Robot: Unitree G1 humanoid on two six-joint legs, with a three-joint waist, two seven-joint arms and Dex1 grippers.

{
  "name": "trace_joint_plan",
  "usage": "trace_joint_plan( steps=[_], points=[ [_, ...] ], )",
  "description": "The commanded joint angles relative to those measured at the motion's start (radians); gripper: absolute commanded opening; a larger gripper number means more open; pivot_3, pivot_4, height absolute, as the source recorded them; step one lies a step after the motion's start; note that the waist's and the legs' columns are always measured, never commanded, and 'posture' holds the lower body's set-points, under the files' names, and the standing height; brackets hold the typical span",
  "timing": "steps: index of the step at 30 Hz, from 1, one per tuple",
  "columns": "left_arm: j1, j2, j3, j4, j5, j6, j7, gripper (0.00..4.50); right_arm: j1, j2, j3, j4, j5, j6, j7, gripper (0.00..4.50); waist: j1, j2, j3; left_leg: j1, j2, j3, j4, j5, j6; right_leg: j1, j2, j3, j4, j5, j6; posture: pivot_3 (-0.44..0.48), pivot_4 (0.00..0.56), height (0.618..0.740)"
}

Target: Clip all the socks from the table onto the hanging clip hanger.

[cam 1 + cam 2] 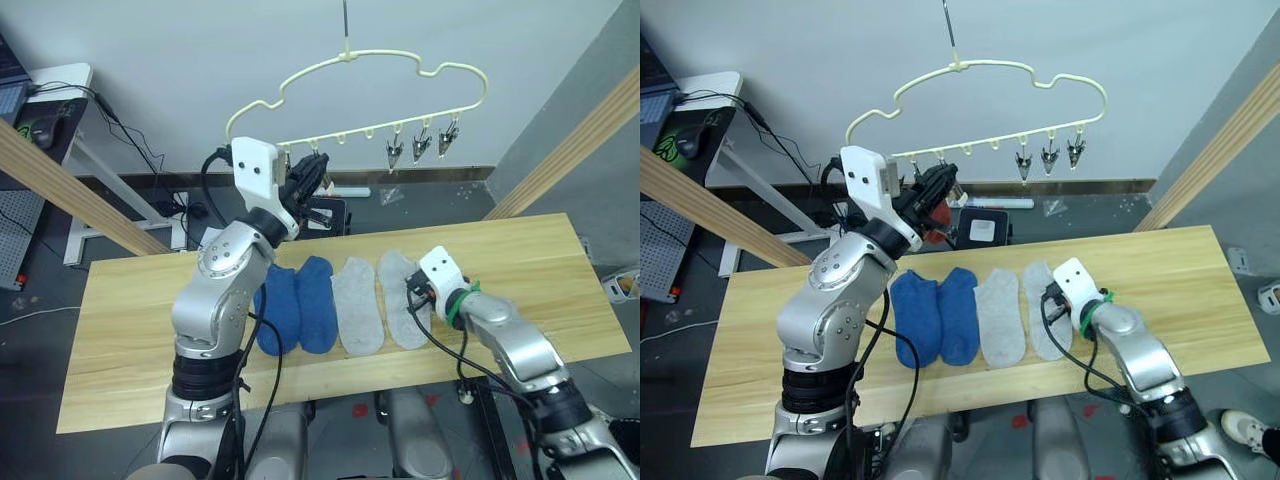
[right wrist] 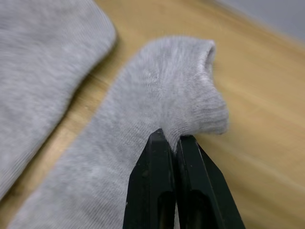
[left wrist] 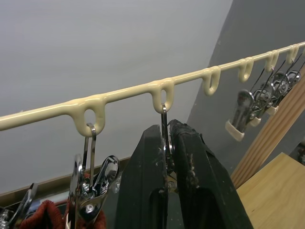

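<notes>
The pale yellow clip hanger (image 1: 990,65) hangs above the far edge of the table (image 1: 140,320). My left gripper (image 3: 167,143) is raised to its left end and is shut on a silver clip (image 3: 164,119) under the second loop. A rust red sock (image 3: 45,214) hangs from the neighbouring clip. On the table lie two blue socks (image 1: 278,305) (image 1: 318,300) and two light grey socks (image 1: 358,300) (image 1: 395,270) in a row. My right gripper (image 2: 174,143) is down on the table, shut on the cuff edge of the rightmost grey sock (image 2: 162,90).
Three silver clips (image 1: 421,145) hang bare at the hanger's right end. Slanted wooden poles stand at the left (image 1: 70,195) and the right (image 1: 570,150). A desk with cables (image 1: 60,90) is at the back left, and a white box (image 1: 983,228) lies on the floor behind the table.
</notes>
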Motion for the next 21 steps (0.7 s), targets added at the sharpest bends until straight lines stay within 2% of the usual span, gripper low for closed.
trace_joint_plan(
  steps=[1,6,14,21],
  points=[
    [-0.004,0.012,0.015,-0.019,-0.052,0.045,-0.021,0.00,0.022,-0.065,0.017,-0.146,-0.053,-0.133,0.054,0.01,-0.002,0.000,0.000,0.000,0.000,0.000,0.000,0.000,0.000,0.000,0.000,0.000,0.000,0.000,0.000,-0.178,0.413,0.740],
    [-0.036,0.031,0.054,-0.004,-0.131,0.091,-0.047,0.00,-0.007,-0.079,0.037,-0.201,-0.088,-0.233,0.091,0.01,-0.002,0.000,0.000,0.000,0.001,0.000,0.000,0.000,-0.001,0.000,0.001,-0.001,0.000,0.000,0.000,-0.190,0.402,0.740],
    [-0.063,0.051,0.091,0.008,-0.221,0.143,-0.061,0.00,-0.140,-0.008,0.067,-0.111,-0.161,-0.323,0.087,0.01,0.000,0.000,0.000,0.000,0.001,-0.001,0.000,0.000,-0.001,0.000,0.001,-0.001,0.000,0.001,-0.001,-0.194,0.393,0.740],
    [-0.053,0.064,0.091,0.002,-0.263,0.146,-0.065,0.00,-0.177,0.021,0.075,-0.075,-0.198,-0.384,0.099,0.01,0.002,0.000,0.000,0.000,0.000,-0.001,0.000,0.000,-0.001,-0.001,0.000,-0.001,0.000,0.003,-0.005,-0.187,0.389,0.740]
  ],
)
